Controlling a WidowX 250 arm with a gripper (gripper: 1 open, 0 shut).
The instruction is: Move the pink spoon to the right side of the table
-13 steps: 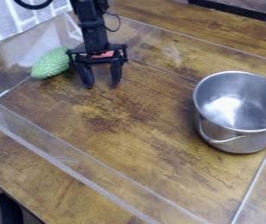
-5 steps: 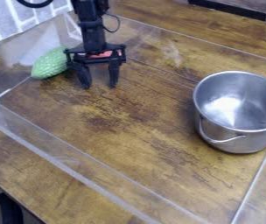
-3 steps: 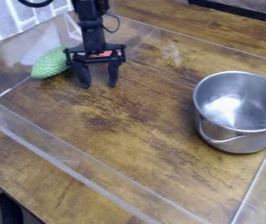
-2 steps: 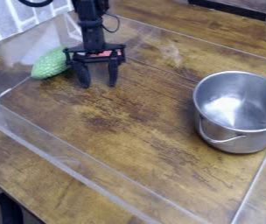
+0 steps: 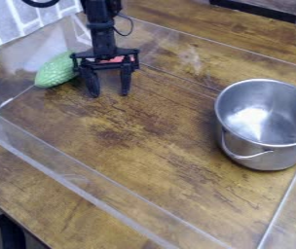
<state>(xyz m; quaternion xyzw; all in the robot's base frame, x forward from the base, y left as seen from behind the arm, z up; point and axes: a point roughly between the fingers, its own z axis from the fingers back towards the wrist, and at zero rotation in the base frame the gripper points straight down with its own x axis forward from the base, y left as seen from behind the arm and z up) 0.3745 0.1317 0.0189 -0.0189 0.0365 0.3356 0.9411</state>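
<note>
Camera view: the claw (image 5: 108,82) is low over the brown wood-grain surface (image 5: 137,141), in the upper left part of the picture, with the dark arm (image 5: 100,21) rising above it to the top edge. Its two dark fingers (image 5: 92,86) point down and stand apart, with a gap of wood showing between them, so the claw is open. Whether the fingertips touch the wood cannot be told. The pink spoon (image 5: 117,60) shows only in part, as a small pinkish-red patch at the claw, partly hidden behind its dark parts; whether anything grips it cannot be told. It lies in the upper left part of the surface, well apart from the pot. Just beside the claw, on its left in the picture, is a green bumpy oval object (image 5: 57,70). On the right side of the surface stands a steel pot (image 5: 265,124), upright, its open top showing a shiny inside and a thin handle (image 5: 248,153) on its near left side. A clear plastic rim (image 5: 92,191) runs along the surface's near left edge.
</note>
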